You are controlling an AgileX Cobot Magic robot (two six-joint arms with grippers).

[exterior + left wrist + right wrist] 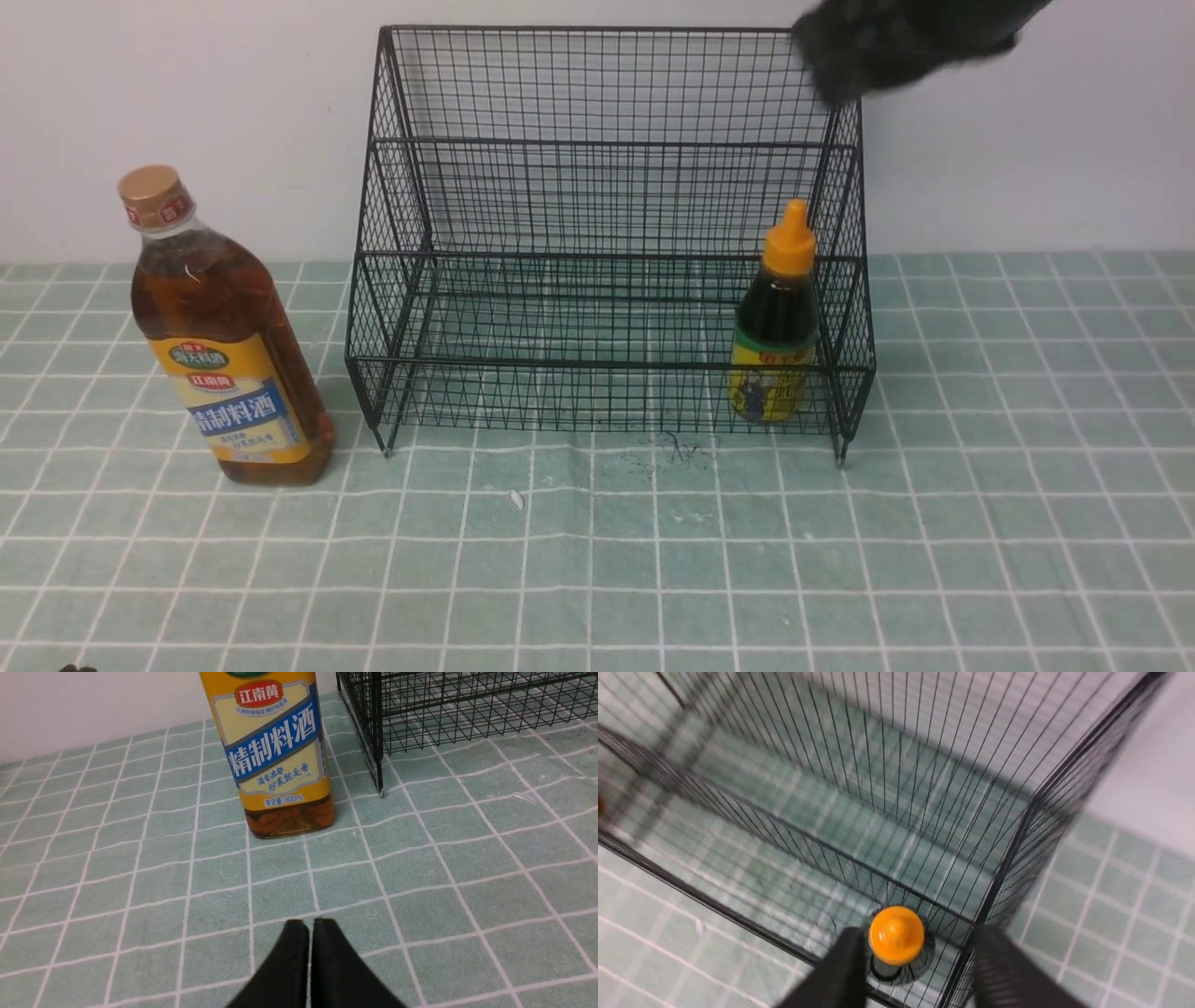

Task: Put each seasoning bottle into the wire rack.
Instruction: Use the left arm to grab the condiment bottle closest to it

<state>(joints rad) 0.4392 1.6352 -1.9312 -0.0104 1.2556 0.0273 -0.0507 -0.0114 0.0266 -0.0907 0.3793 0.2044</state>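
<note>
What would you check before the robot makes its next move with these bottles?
1. Small dark bottle standing inside the wire rack, lower tier: ok.
2. Right gripper open and raised above that bottle: ok.
3. Tall bottle upright on the table, left of the rack: ok.
4. Left gripper open, ready to grasp the tall bottle: not ok, it is shut.
5. Room in the rack beside the small bottle: ok.
6. Tall bottle fits the tier's height: cannot tell.
</note>
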